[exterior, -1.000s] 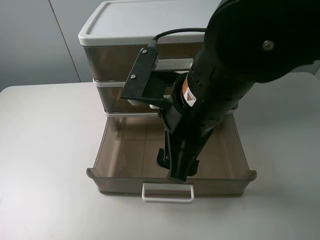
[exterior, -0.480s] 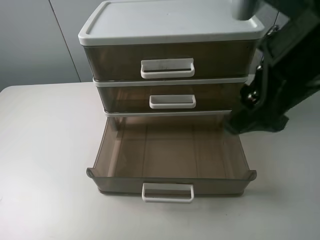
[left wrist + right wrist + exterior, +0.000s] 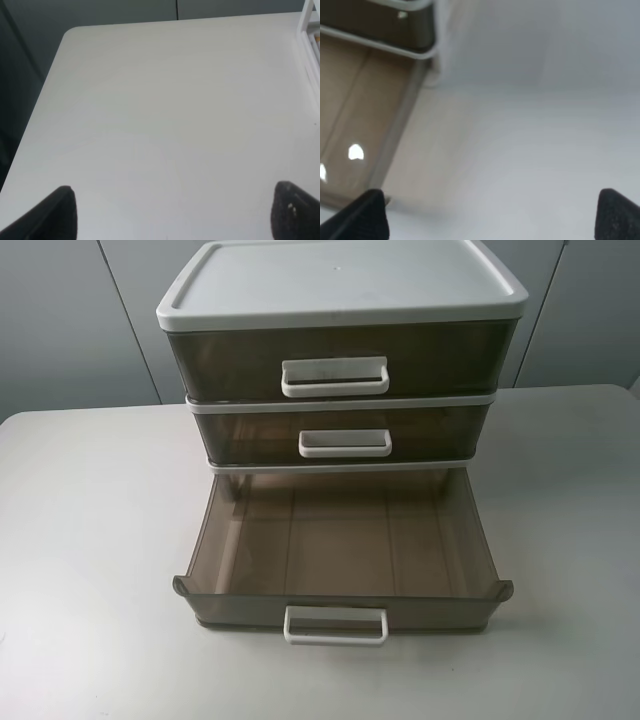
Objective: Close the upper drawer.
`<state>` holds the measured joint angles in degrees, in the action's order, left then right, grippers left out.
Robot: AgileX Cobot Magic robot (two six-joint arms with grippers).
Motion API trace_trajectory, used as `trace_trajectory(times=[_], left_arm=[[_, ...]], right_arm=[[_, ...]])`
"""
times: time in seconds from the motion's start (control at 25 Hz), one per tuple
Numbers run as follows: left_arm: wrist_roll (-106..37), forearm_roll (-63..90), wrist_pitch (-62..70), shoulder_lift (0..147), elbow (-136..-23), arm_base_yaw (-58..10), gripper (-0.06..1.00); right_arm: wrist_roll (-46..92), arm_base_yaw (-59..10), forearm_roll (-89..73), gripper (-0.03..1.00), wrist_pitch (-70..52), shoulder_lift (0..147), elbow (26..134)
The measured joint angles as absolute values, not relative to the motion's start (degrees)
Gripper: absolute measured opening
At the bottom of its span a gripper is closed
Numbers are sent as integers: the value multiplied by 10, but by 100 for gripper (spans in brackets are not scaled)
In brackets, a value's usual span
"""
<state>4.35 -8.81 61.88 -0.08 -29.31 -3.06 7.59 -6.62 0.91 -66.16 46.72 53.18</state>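
The upper drawer (image 3: 345, 432), the middle smoky-brown one with a clean white loop handle (image 3: 345, 443), sits pushed in flush with the cabinet front. The drawer under the white lid (image 3: 335, 362) is also shut. The lowest drawer (image 3: 340, 540) is pulled far out and is empty. Neither arm shows in the exterior high view. My left gripper (image 3: 172, 215) is open over bare table, away from the cabinet. My right gripper (image 3: 490, 215) is open and empty above the table beside the lowest drawer's side wall (image 3: 395, 135).
The white lid (image 3: 340, 280) tops the cabinet, which stands at the back middle of the white table (image 3: 90, 540). The open lowest drawer reaches close to the table's front edge. A white cabinet edge (image 3: 307, 45) shows in the left wrist view.
The right arm, which hung over the lowest drawer in front of the cabinet, swung off to the right and left the exterior high view. The drawers have not moved.
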Motion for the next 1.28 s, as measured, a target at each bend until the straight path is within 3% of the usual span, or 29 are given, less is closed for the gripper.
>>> trace_trajectory(times=[0.2, 0.84, 1.28], left_arm=[[43, -88, 619, -1, -293, -31, 74], [43, -88, 619, -1, -293, -31, 74], [43, -88, 619, -1, -293, -31, 74]], right_arm=[[56, -16, 9, 63, -653, 345, 452], [-32, -12, 13, 63, -624, 14, 302], [-66, -12, 35, 63, -624, 1, 295]])
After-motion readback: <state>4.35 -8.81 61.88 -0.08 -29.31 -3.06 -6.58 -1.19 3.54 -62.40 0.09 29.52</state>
